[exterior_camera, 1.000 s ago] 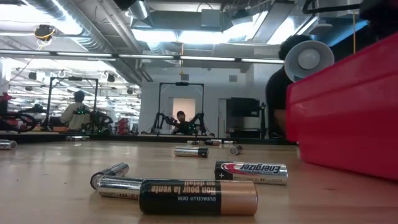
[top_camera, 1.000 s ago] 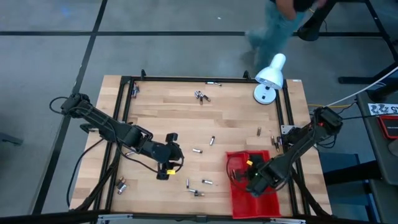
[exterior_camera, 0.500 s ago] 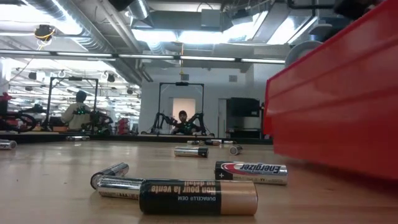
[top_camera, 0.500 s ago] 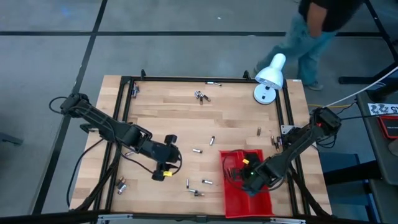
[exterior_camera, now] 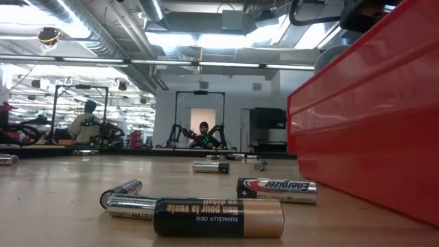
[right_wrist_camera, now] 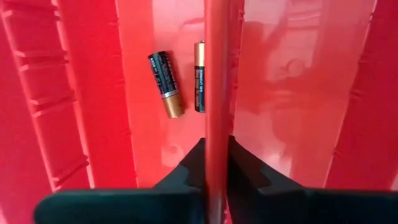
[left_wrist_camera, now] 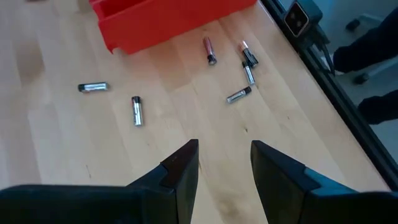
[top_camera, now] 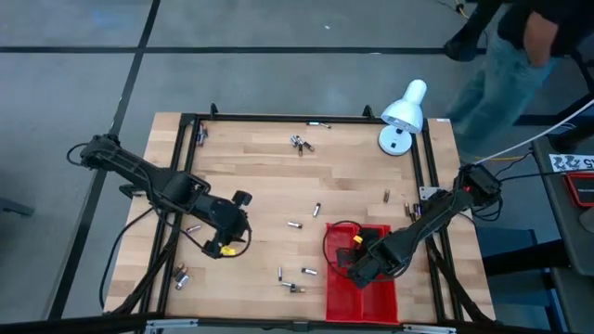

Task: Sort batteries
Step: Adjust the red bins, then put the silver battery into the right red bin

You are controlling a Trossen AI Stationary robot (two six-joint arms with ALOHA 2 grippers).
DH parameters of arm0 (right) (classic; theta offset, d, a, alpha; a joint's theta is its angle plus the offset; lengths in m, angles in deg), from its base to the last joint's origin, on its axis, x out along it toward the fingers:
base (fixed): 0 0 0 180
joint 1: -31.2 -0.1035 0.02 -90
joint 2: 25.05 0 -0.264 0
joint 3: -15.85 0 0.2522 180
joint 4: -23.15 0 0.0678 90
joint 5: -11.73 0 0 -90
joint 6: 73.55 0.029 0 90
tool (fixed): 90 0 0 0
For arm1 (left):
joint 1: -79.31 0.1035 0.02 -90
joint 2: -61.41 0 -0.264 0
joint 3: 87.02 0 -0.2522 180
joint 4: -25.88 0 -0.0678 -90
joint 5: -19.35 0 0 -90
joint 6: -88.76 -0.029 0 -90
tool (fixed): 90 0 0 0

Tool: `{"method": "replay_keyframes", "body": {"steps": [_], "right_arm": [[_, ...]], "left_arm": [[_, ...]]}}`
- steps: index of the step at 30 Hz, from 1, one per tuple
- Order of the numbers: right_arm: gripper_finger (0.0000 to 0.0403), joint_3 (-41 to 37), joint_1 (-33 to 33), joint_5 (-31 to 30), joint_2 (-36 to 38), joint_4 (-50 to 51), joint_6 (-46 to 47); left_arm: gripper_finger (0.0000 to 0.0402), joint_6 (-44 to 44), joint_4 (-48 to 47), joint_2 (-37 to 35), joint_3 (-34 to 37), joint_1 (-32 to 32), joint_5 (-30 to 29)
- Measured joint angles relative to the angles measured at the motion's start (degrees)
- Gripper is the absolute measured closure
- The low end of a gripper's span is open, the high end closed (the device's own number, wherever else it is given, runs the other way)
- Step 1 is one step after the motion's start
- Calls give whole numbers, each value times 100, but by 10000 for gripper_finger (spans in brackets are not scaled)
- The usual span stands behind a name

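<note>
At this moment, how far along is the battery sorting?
Barely begun. Done: two batteries lie in one compartment of the red tray. In hand: the right gripper is clamped on the tray's divider; the left gripper hovers open and empty. Left: the loose batteries scattered across the table.

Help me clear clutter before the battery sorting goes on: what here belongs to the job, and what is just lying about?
Job: loose batteries; two batteries inside the red tray; right gripper, clamped on the tray; left gripper, open over the table.
Lying about: white desk lamp.
</note>
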Motion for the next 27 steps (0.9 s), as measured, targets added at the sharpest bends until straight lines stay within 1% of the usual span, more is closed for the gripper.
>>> {"method": "replay_keyframes", "body": {"steps": [8,12,15,21,24,27], "right_arm": [[253,30,9,63,-2,13,-148],[219,30,9,109,137,19,-126],[209,35,7,-10,351,57,-112],[207,39,-7,-579,911,91,-150],[207,39,-9,-971,1204,76,-329],[207,41,-7,-1546,1511,60,-715]], "left_arm": [[265,-186,-115,-22,0,-32,9],[265,-260,-167,-22,0,17,6],[265,-308,-159,-22,0,30,-12],[265,-400,-13,-22,13,188,-28],[265,-396,391,-22,130,253,-27],[265,-318,1060,-22,396,310,65]]}}
